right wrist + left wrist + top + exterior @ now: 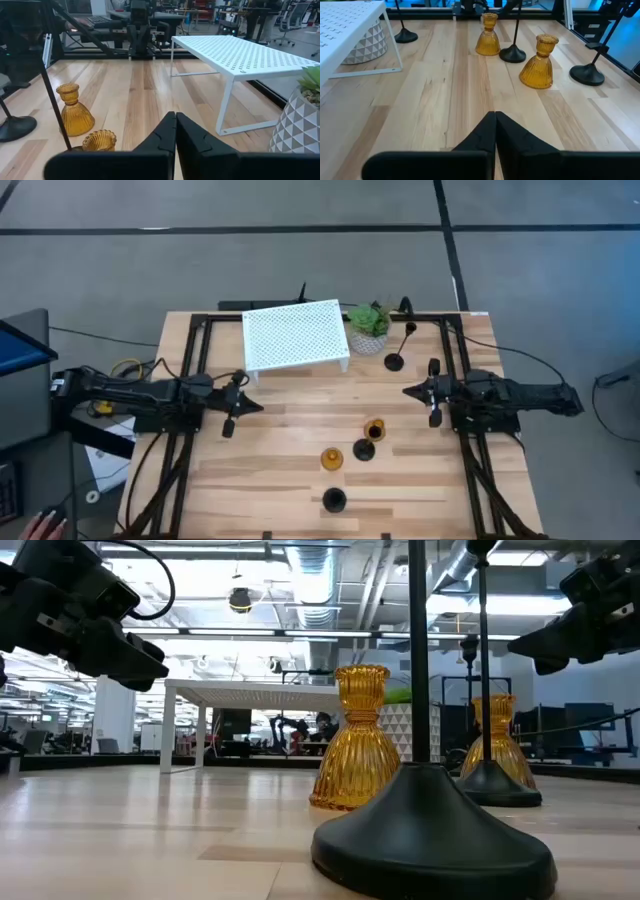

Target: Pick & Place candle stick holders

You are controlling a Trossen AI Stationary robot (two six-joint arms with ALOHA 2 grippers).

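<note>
Both grippers, left (pixel 254 407) and right (pixel 410 391), hover with jaws together, holding nothing. Between them stand two amber holders (pixel 331 459) (pixel 374 428) and black holders (pixel 334 500) (pixel 364 450); another black holder (pixel 394 361) stands near the plant (pixel 369 327) and white rack (pixel 296 335).

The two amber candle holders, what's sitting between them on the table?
In the high view, a black candle holder's round base sits between the amber holder and the other amber holder, close beside the first.

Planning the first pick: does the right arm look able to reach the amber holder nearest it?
Probably yes. The right gripper, shut, hovers above bare table near that amber holder; only a black holder stands close beside it.
</note>
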